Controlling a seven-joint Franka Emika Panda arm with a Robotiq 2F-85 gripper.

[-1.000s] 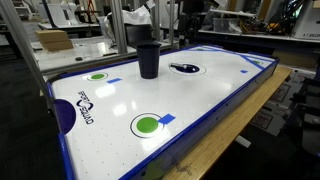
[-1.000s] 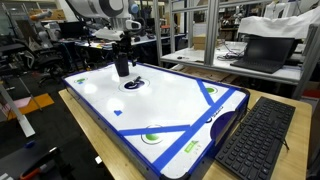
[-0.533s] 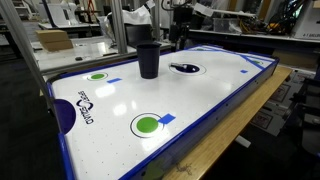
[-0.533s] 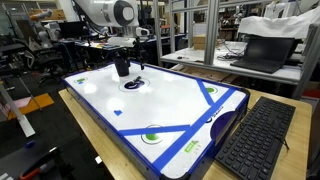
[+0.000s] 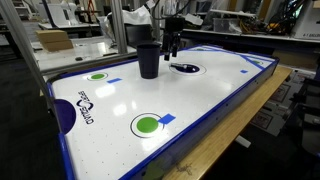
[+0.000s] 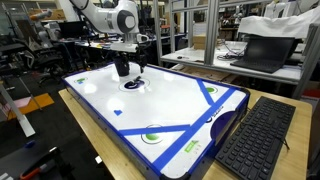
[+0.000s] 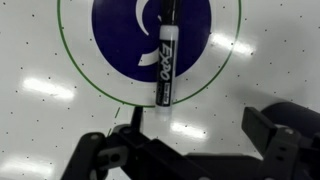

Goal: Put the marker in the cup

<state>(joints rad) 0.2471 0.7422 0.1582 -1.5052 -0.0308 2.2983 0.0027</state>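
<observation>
Wrist view: the pincer (image 7: 182, 142) is seen spread wide, with nothing held or touched. Just beyond its fingers, the marker (image 7: 165, 55) is laid flat on a blue circle (image 7: 110, 30) of the tabletop (image 7: 40, 130). In an exterior view, the cup (image 5: 148, 60) is stood upright near the marker, apart from it.

Glossy tabletop (image 5: 205, 100) — smooth, finely dotted, shiny plastic marker (image 7: 165, 60), matt cup (image 5: 148, 62), bare-wood workbench (image 5: 235, 138)

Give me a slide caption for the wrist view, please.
Open claw hovers above the black marker lying across a blue circle.
</observation>
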